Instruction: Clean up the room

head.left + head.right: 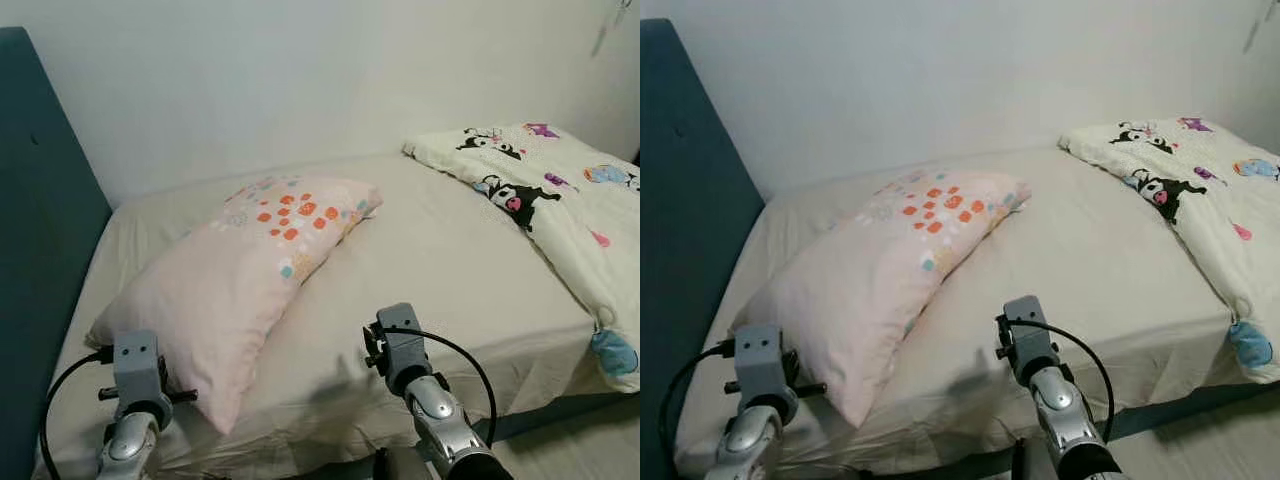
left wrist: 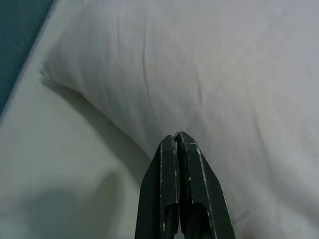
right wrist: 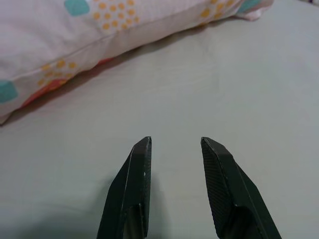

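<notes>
A pale pink pillow (image 1: 240, 270) with orange and teal dots lies diagonally across the head end of the bed (image 1: 450, 270). My left arm (image 1: 135, 380) is at the pillow's near corner. In the left wrist view my left gripper (image 2: 177, 138) is shut, its tips over the pillow's plain side (image 2: 209, 74) with nothing seen between them. My right arm (image 1: 402, 352) is over the bare sheet beside the pillow. My right gripper (image 3: 174, 143) is open just above the sheet (image 3: 209, 89), a short way from the pillow's dotted edge (image 3: 99, 30).
A white quilt (image 1: 560, 200) with cartoon prints lies folded along the bed's right side and hangs over the near edge. A teal headboard (image 1: 40, 220) stands on the left, a white wall (image 1: 300, 70) behind. Floor (image 1: 590, 445) shows at the lower right.
</notes>
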`<state>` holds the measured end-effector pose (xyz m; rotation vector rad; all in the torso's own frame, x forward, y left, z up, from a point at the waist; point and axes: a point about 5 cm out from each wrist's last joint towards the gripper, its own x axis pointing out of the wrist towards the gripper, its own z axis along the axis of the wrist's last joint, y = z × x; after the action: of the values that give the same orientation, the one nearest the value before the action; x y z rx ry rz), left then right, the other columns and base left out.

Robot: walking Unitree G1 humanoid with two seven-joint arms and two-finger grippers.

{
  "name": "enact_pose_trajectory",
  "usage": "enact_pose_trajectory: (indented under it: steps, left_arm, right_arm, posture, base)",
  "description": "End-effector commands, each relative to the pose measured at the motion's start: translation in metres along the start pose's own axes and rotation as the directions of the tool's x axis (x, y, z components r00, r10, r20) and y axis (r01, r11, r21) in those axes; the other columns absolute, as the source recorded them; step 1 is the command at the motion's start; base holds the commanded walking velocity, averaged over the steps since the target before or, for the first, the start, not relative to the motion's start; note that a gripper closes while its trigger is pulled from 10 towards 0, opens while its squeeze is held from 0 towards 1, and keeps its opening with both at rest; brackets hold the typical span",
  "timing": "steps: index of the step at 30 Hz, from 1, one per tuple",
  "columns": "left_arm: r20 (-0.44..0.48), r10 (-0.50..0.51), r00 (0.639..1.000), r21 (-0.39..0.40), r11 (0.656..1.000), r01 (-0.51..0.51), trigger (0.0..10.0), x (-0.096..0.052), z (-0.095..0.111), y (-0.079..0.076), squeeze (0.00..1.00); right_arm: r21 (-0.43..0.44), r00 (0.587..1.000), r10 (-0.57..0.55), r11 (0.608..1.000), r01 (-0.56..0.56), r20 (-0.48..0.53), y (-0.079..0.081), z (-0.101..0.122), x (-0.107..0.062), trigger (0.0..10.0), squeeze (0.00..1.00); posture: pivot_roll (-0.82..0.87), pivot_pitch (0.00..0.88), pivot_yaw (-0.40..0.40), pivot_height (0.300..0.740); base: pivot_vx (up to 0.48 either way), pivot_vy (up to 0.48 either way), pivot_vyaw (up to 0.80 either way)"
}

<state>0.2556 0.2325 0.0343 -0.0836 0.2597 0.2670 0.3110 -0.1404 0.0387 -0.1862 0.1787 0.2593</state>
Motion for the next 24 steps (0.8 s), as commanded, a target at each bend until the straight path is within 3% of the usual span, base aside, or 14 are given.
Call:
enact_pose_trajectory:
  steps: [1,5,6,7,8,9,10,16,19,22,24]
  left_arm:
    - [-0.044,-0.026,0.999,-0.033,0.999,0.025,10.0,-0.007,-0.006,0.015,0.0]
    - [-0.068,-0.076,0.995,-0.045,0.996,0.074,10.0,-0.014,-0.012,0.016,0.0]
    - [-0.087,-0.108,0.99,-0.088,0.991,0.1,10.0,-0.018,-0.016,0.016,0.0]
    - [-0.096,-0.14,0.986,-0.155,0.98,0.124,10.0,-0.023,-0.02,0.016,0.43]
    - [-0.087,-0.18,0.98,-0.233,0.96,0.156,10.0,-0.028,-0.022,0.015,1.0]
    - [-0.071,-0.207,0.976,-0.294,0.939,0.178,10.0,-0.032,-0.023,0.015,1.0]
    - [-0.071,-0.207,0.976,-0.294,0.939,0.178,10.0,-0.032,-0.023,0.015,1.0]
    - [-0.021,-0.348,0.937,-0.437,0.847,0.305,10.0,-0.049,-0.024,-0.003,1.0]
    - [-0.008,-0.343,0.939,-0.455,0.837,0.302,10.0,-0.048,-0.025,-0.01,1.0]
    - [0.004,-0.257,0.966,-0.475,0.85,0.228,10.0,-0.041,-0.026,-0.011,1.0]
    - [-0.007,-0.244,0.97,-0.431,0.876,0.217,10.0,-0.037,-0.028,-0.014,1.0]
  right_arm:
    - [0.023,0.999,0.034,0.999,-0.034,0.002,0.006,0.0,0.0,10.0,0.0]
    - [0.022,0.999,0.052,0.998,-0.053,0.004,0.01,0.0,0.0,10.0,0.0]
    - [0.023,0.998,0.058,0.998,-0.058,0.004,0.011,0.0,0.0,10.0,0.0]
    - [0.024,0.998,0.061,0.998,-0.061,0.004,0.012,0.0,-0.001,10.0,0.0]
    - [0.025,0.998,0.063,0.998,-0.063,0.003,0.012,0.0,-0.001,10.0,0.0]
    - [0.025,0.998,0.065,0.998,-0.065,0.002,0.013,-0.001,-0.001,10.0,0.0]
    - [0.025,0.998,0.065,0.998,-0.065,0.002,0.013,-0.001,-0.001,10.0,0.0]
    - [0.027,0.997,0.077,0.997,-0.077,-0.005,0.014,-0.001,-0.001,10.0,0.0]
    - [0.028,0.996,0.084,0.996,-0.083,-0.006,0.015,-0.001,-0.001,10.0,0.0]
    - [0.028,0.996,0.09,0.996,-0.09,-0.006,0.016,-0.001,-0.001,10.0,0.0]
    - [0.026,0.996,0.092,0.995,-0.092,-0.004,0.016,-0.001,-0.001,10.0,0.0]
  posture:
    - [-0.08,0.0,0.02,0.561]
    - [-0.07,0.0,0.017,0.561]
    - [-0.07,0.0,0.016,0.561]
    - [-0.07,0.0,0.015,0.561]
    - [-0.07,0.0,0.015,0.561]
    - [-0.07,0.001,0.016,0.561]
    - [-0.07,0.001,0.016,0.561]
    - [-0.07,0.003,0.003,0.561]
    - [-0.07,0.004,0.0,0.561]
    - [-0.08,0.005,0.0,0.561]
    - [-0.08,0.01,-0.004,0.561]
  base:
    - [0.0,0.0,0.0]
    - [0.0,0.0,0.0]
    - [0.0,0.0,0.0]
    - [0.0,0.0,0.0]
    - [0.0,0.0,0.0]
    - [0.0,0.0,0.0]
    - [0.0,0.0,0.0]
    - [0.0,0.0,0.0]
    - [0.0,0.0,0.0]
    - [0.0,0.0,0.0]
    - [0.0,0.0,0.0]
